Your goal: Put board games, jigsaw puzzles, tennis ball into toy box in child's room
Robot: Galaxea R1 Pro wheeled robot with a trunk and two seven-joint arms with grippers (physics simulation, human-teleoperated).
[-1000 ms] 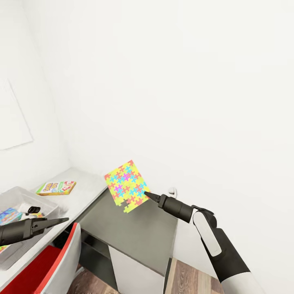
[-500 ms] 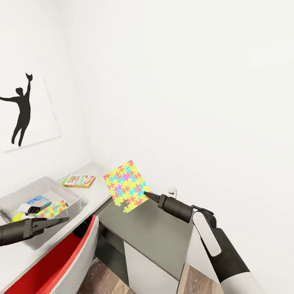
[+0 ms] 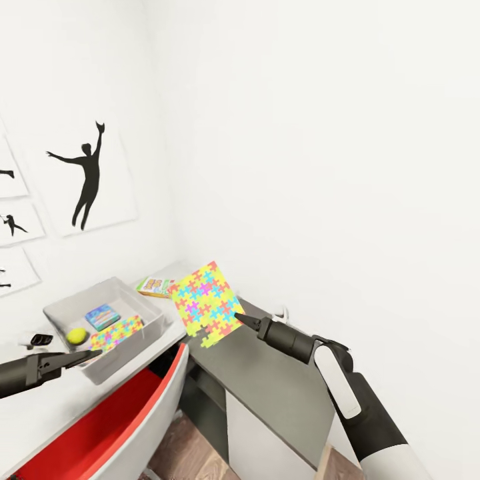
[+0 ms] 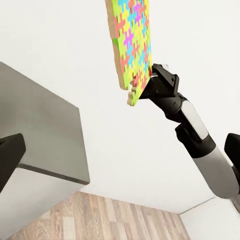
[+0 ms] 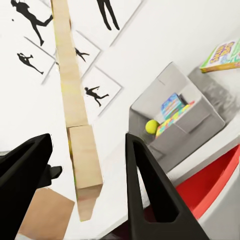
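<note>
swung left, view now has toy box (image 3: 61, 311) on grey table (image 3: 280, 373) (white-walled room); right pincer (image 3: 239, 319) clamps jigsaw puzzle (image 3: 205, 302).

Right gripper (image 3: 239, 318) clamped on a puzzle (image 3: 206, 303), arm raised forward; left gripper (image 3: 93, 355) pointing forward, fingers apart

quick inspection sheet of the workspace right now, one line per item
surface: L-shaped desk, light grey top and lower dark grey section
job's things: toy box holds tennis ball, blue board game and one jigsaw puzzle; second jigsaw puzzle held in the air; another board game lies on the desk behind the box
clutter: small black and white object beside the box
grippers: right gripper shut on second puzzle's edge; left gripper holds nothing
cables: nothing seen
surroundings: red chair, silhouette pictures, white walls
</note>
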